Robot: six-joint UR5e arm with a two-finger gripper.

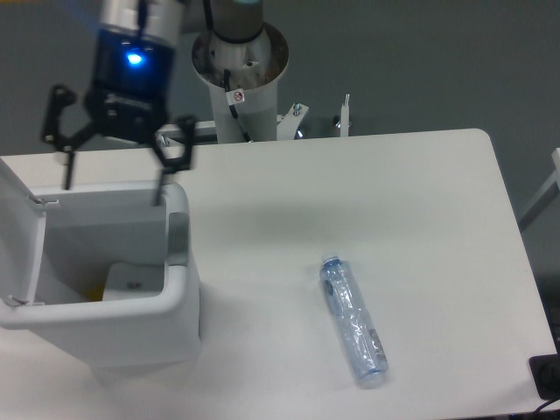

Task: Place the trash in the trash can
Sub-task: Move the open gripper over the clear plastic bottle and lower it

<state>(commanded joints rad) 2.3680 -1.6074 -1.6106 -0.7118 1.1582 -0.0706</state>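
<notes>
The white trash can (179, 289) stands at the table's left front with its lid (16, 229) swung open to the left. A flat white piece of trash (133, 280) lies inside it near the bottom. Above the can's back rim hangs my gripper (114, 182), open, with its two dark fingers (160, 188) spread wide and nothing between them. The clear bluish plastic bottle (353, 320) lies on its side on the table to the right of the can, well away from the gripper.
The arm's round base (238, 61) and metal brackets (296, 122) sit behind the table's back edge. The white table (394, 210) ends at the right near x 600. A dark object (547, 376) shows at the bottom right corner.
</notes>
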